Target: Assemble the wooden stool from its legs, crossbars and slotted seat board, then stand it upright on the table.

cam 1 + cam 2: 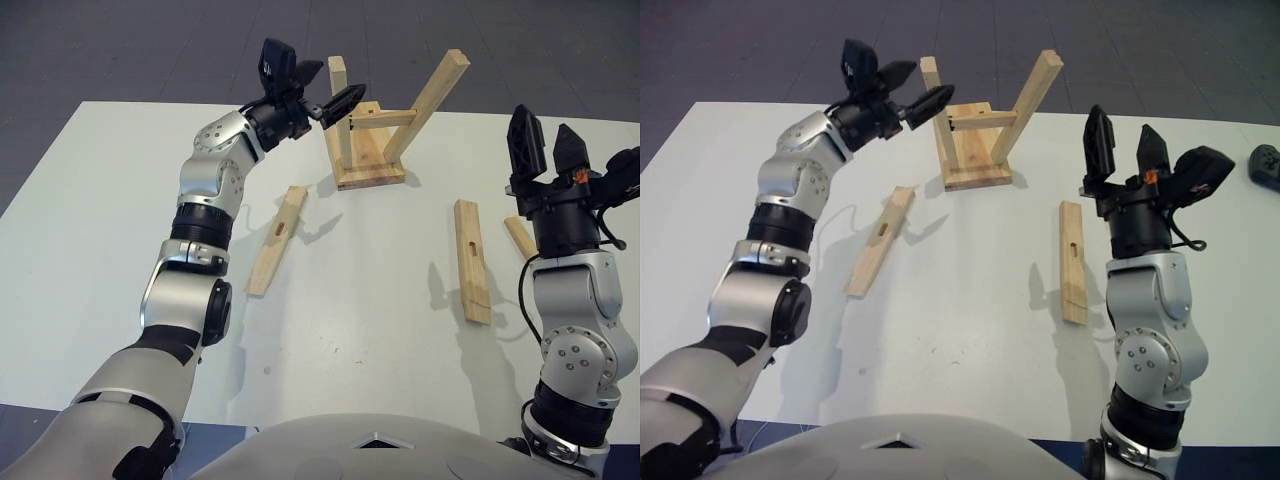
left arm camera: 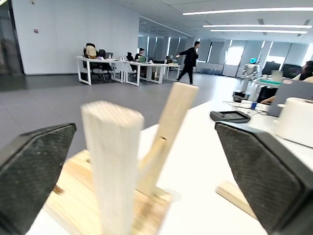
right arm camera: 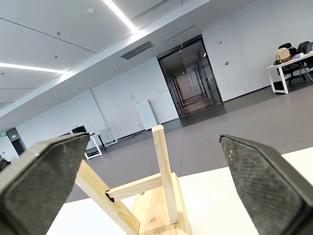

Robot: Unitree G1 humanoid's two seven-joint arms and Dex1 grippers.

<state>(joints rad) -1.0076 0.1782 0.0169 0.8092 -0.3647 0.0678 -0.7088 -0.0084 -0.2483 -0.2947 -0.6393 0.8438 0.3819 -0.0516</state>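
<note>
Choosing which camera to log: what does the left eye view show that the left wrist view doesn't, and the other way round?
Left eye view adds: the loose leg flat on the table, and the open right claw raised. Left wrist view adds: a black device on the table, office desks behind. Both: the open left claw straddling the upright leg of the part-built stool.

1. Seat board (image 1: 375, 168): pale wood, flat, ahead of me. An upright leg (image 1: 337, 72) and a leaning leg (image 1: 432, 95) stand on it, joined by a crossbar (image 1: 390, 119).
2. Left loose leg (image 1: 277, 240): slotted, lying flat.
3. Right loose leg (image 1: 471, 260): slotted, flat, with a short bar (image 1: 518, 236) just beside it.
</note>
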